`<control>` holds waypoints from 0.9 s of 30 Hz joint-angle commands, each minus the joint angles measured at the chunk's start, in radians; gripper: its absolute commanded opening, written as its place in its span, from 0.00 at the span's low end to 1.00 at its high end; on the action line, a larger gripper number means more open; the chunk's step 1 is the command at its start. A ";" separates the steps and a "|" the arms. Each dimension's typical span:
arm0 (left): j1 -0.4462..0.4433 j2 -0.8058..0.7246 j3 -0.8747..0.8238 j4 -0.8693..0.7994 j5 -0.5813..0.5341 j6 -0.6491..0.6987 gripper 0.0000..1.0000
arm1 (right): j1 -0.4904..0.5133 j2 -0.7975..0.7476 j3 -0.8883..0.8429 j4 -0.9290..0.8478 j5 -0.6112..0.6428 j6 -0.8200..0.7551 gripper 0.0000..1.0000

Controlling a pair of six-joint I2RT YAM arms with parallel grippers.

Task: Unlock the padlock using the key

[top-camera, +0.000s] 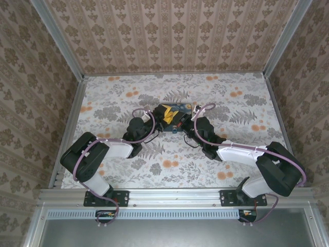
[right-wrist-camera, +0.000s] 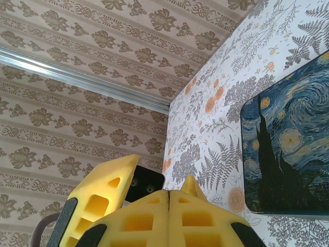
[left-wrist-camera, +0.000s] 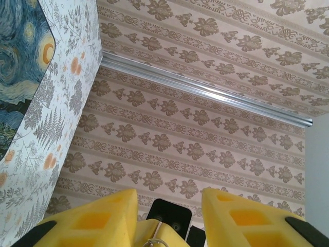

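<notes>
The two grippers meet over the starry-night blue box (top-camera: 181, 109), which also shows at the left wrist view's left edge (left-wrist-camera: 20, 62) and on the right of the right wrist view (right-wrist-camera: 293, 144). My right gripper (right-wrist-camera: 168, 194) is shut, its yellow fingers pressed together. A thin metal ring (left-wrist-camera: 152, 242) sits at their seam; I cannot tell whether it belongs to the key. My left gripper (left-wrist-camera: 169, 194) stands open, its fingers (left-wrist-camera: 108, 216) on either side of the right gripper's tips. The padlock is at the box's front edge.
The floral table (top-camera: 154, 170) is walled in by patterned panels at the back (top-camera: 175, 36) and on both sides. Both arms reach in from the near rail (top-camera: 175, 195), their cables looping beside the box.
</notes>
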 commanded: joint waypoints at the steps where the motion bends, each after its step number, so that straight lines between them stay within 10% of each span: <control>1: -0.009 0.010 -0.012 0.029 -0.016 0.026 0.35 | 0.001 -0.029 -0.015 0.016 0.028 0.000 0.00; 16: -0.011 0.013 -0.008 0.007 -0.015 0.035 0.21 | 0.002 -0.027 -0.017 0.026 0.030 0.003 0.00; 27: -0.015 0.041 -0.014 0.018 -0.016 0.034 0.33 | 0.003 -0.065 0.004 0.019 0.012 -0.003 0.00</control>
